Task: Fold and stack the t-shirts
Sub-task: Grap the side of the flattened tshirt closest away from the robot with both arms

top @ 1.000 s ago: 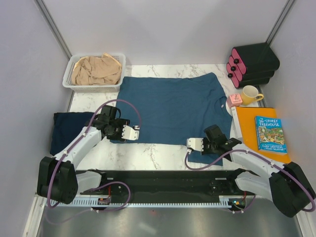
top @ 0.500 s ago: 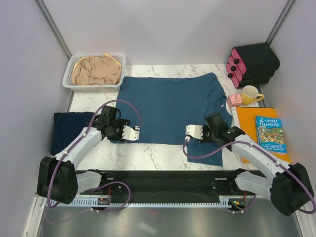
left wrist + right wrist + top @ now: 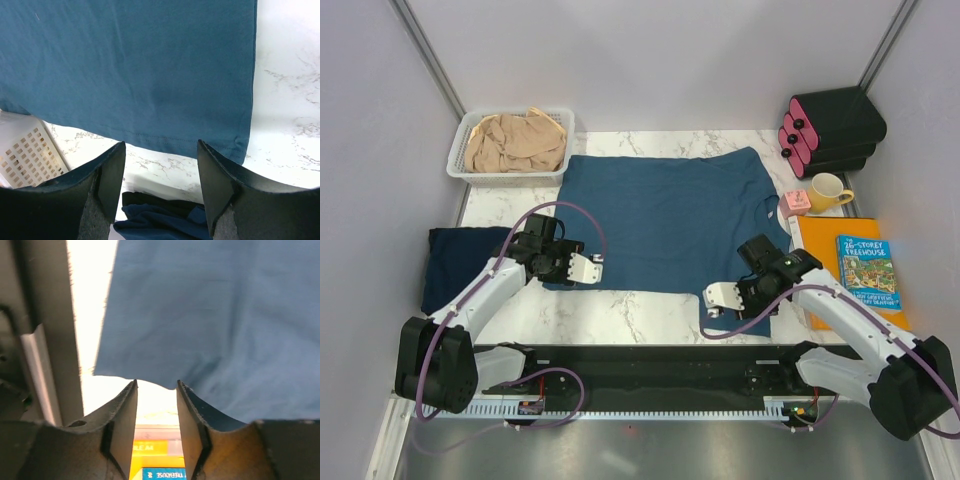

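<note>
Hovering over the near-left hem of the teal-blue t-shirt [image 3: 670,215], the left claw [image 3: 588,268] stands wide apart and released. In its wrist view the two dark fingers [image 3: 107,195] frame the stitched hem and its corner without gripping cloth.

Right claw [image 3: 717,297]: jaws parted by a narrower gap, also released. It sits at the near-right corner of the same shirt. In the right wrist view the cloth edge lies just past the fingertips [image 3: 122,415]; contact there cannot be told.

Teal-blue t-shirt: spread flat across the middle of the table [image 3: 630,310], collar to the right.
- Far-left corner just beside the white basket [image 3: 455,160], which holds the crumpled beige t-shirt [image 3: 515,143].
- Right side near the pink cube [image 3: 795,203] and the yellow mug [image 3: 828,191], close to the orange board [image 3: 817,250] carrying a book [image 3: 865,272].
- Navy t-shirt [image 3: 455,260] lies folded at the table's left edge, beside the left arm.

Open room: a bare marble strip runs between the near hem and the arms' base rail, widest between the two claws.
</note>
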`<state>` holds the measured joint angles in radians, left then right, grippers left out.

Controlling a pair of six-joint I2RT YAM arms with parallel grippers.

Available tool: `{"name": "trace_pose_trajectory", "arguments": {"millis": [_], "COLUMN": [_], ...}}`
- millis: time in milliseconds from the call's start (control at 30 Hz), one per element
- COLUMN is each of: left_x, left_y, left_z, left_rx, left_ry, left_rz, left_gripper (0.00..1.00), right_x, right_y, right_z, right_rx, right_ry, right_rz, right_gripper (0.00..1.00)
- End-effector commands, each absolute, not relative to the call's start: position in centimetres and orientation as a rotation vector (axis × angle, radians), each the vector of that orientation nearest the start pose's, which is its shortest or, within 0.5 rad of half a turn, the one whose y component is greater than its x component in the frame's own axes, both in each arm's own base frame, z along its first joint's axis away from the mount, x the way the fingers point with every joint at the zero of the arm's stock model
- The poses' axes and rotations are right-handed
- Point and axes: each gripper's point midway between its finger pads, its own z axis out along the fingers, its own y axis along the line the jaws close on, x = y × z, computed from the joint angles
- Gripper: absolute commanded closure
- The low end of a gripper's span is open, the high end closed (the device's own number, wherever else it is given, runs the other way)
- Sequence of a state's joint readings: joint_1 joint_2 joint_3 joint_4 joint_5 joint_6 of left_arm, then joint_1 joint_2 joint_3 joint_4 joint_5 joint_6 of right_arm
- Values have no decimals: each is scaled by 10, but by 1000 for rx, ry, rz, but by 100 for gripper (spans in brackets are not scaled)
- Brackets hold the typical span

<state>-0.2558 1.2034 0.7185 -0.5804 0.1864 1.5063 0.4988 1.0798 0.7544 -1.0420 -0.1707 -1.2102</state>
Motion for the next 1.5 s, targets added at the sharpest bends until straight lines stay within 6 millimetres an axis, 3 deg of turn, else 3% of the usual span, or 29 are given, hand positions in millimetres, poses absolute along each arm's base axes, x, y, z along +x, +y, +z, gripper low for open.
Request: {"name": "trace_pose_trajectory", "arguments": {"millis": [0,467,633,1100,1200,1267,1300,1367,1433,1467], "left_x": [292,298,298,295,294,292,292,288,285,284], "left_y": [-72,-70,-70,-71,-72,-72,-72,-72,-72,-72], "left_z": [86,97,96,89,87,85,84,79,75,75], "left_rx": [2027,2048,2052,2058,2052,2050,2049,2050,2049,2049], "left_ry": [1588,1552,1556,1576,1587,1596,1601,1615,1627,1625], "left_rz": [210,257,252,222,211,204,200,184,168,160], "left_gripper": [34,33,33,33,33,33,33,33,33,33], "right_x": [131,121,131,131,130,129,130,129,130,132], "right_y": [70,56,48,54,53,53,53,52,51,52], "right_z": [56,35,29,10,7,5,5,4,4,5], "right_rx": [-2361,-2411,-2389,-2345,-2350,-2347,-2343,-2339,-2337,-2331], "right_ry": [1842,1776,1704,1749,1766,1773,1769,1778,1783,1784], "right_rz": [259,192,35,64,70,70,66,65,51,44], "right_gripper": [55,43,40,44,51,61,67,88,100,100]}}
